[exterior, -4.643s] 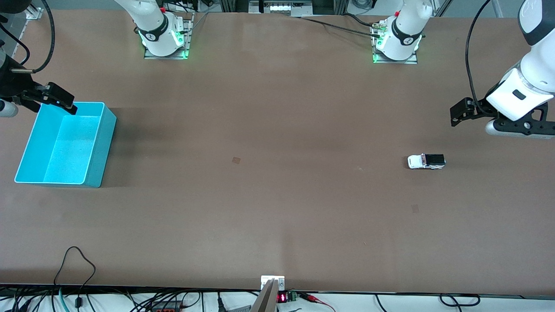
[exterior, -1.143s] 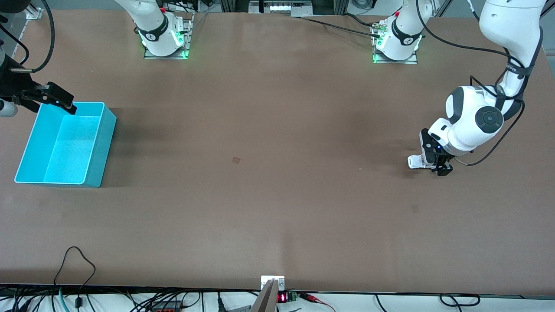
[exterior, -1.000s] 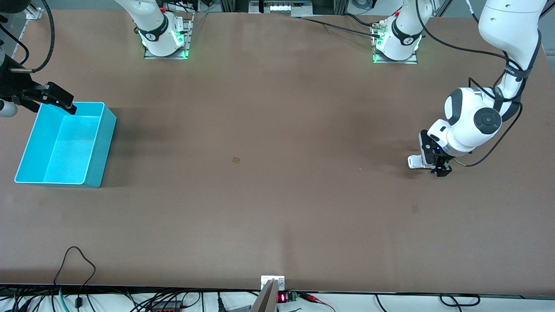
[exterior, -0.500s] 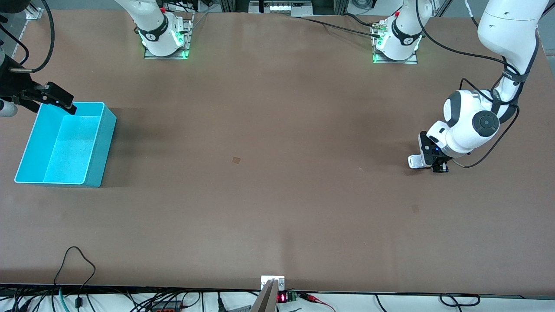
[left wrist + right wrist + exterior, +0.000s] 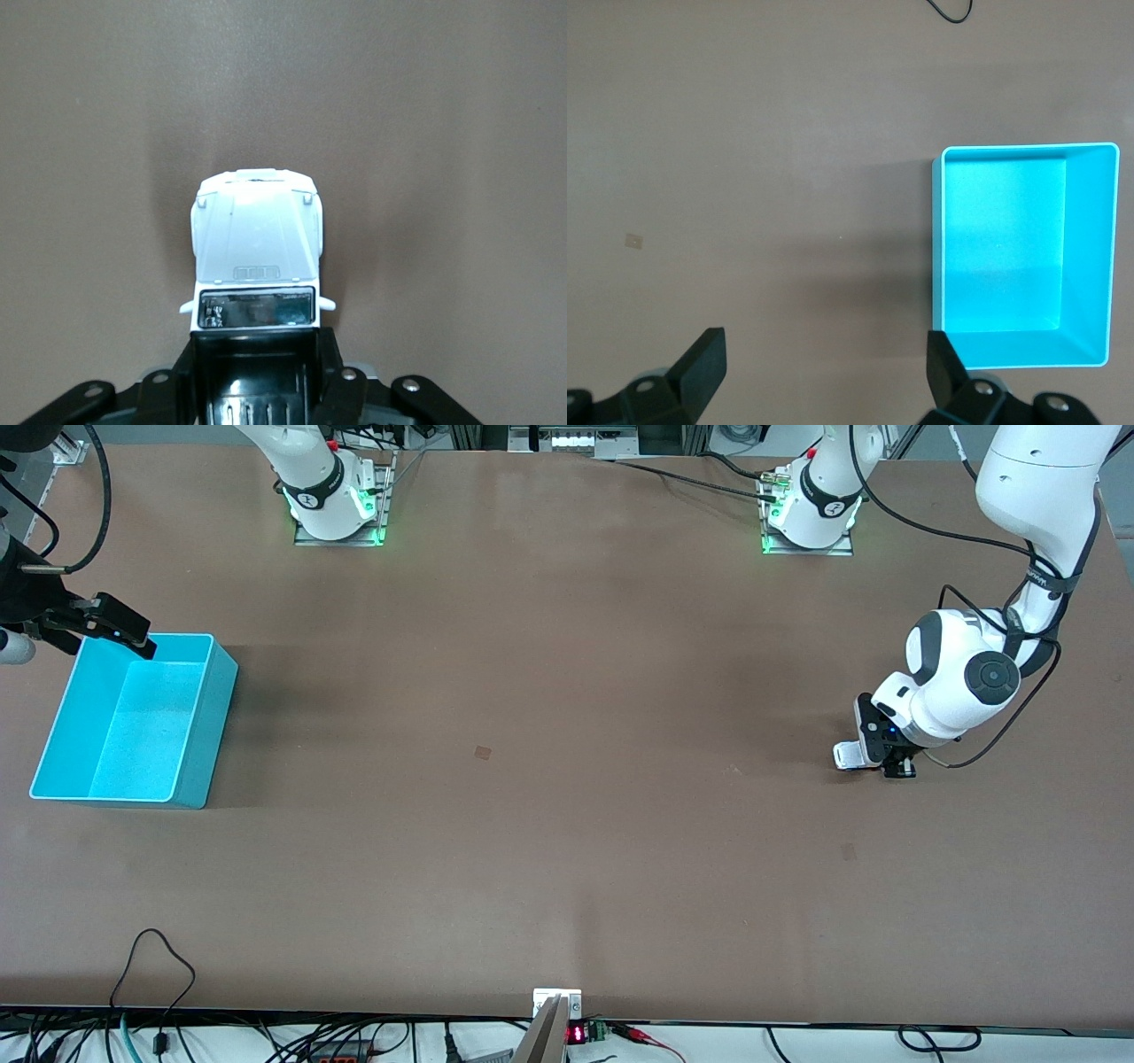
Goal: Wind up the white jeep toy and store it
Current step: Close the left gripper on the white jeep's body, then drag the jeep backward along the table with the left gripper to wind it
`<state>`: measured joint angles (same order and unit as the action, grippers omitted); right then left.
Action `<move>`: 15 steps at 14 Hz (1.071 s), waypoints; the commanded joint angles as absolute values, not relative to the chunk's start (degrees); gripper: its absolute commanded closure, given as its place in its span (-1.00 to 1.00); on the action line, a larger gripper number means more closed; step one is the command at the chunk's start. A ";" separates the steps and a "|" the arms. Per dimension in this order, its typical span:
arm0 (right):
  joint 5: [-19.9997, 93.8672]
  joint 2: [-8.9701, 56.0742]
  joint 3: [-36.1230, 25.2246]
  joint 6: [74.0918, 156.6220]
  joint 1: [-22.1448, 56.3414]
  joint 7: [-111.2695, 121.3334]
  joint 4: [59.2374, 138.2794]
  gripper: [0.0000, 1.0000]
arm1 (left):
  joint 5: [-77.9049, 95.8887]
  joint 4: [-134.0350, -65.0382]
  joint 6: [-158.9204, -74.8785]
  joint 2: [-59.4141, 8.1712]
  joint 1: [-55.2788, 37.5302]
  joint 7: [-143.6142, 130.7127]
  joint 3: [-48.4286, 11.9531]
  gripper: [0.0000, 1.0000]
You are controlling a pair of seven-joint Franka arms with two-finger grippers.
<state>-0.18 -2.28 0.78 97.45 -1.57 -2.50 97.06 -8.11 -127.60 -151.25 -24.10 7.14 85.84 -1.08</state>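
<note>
A brown table (image 5: 567,691) seen from above. The jeep (image 5: 847,755), a tiny white toy car with a black rear roof, sits on its wheels toward the left arm's end of the table. The left gripper (image 5: 890,757) is down over its rear half; in the left wrist view its fingers (image 5: 341,390) press against the black roof section on both sides, closed on the jeep (image 5: 256,257). The toy looks light, rigid and smooth, so a hold across the flat flanks seems safest; its small size leaves little margin. The right gripper (image 5: 824,363) waits spread wide and empty above the edge of the cyan bin (image 5: 53,731), well apart at the right arm's end.
</note>
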 commanded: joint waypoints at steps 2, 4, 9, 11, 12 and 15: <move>0.88 -2.90 1.67 97.29 -2.81 -1.32 97.21 -1.00 | -8.96 -125.87 -151.26 -27.76 8.35 88.85 -1.06 0.69; 0.88 -2.90 1.67 97.29 -2.81 -1.32 97.21 -1.00 | -9.05 -124.64 -151.26 -28.91 10.71 92.44 -1.14 0.69; 0.88 -2.90 1.67 97.29 -2.81 -1.23 97.21 -1.00 | -9.05 -121.56 -151.44 -31.89 18.97 101.76 -1.14 0.67; 0.88 -2.90 1.67 97.29 -2.81 -1.23 97.21 -1.00 | -8.96 -119.89 -151.44 -32.95 21.70 104.14 -1.14 0.67; 0.88 -2.90 1.67 97.29 -2.81 -1.23 97.21 -1.00 | -8.96 -119.27 -151.44 -33.48 22.75 105.02 -1.14 0.66; 0.88 -2.81 1.67 97.29 -2.81 -1.23 97.21 -1.00 | -8.96 -118.39 -151.44 -34.27 25.13 106.96 -1.14 0.65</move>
